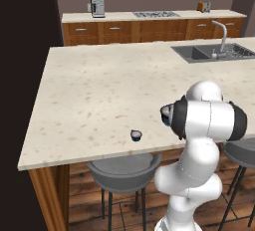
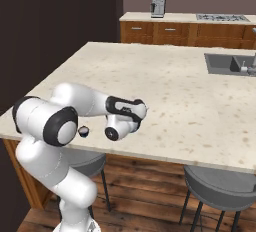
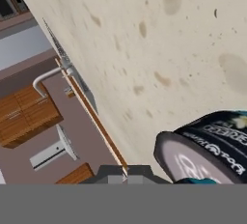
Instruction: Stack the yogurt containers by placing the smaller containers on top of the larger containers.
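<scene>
Standing apart: smaller cup (image 1: pixel 136 135) alone near counter (image 1: pixel 99 95) front edge, larger cup (image 1: pixel 167 114) further along same edge beside arm. End effector (image 2: pixel 134 117) closed, empty, hovering by larger cup. Stacking not yet begun; small cup ungrasped.

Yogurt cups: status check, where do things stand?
Pincer shut, holding nothing. Larger cup upright, close by the pincer. Smaller cup upright near the counter front edge. Not stacked yet.

Speckled island counter (image 1: pixel 99 90) with sink (image 1: pixel 209 52), 2 grey stools (image 1: pixel 124 168) beneath
</scene>
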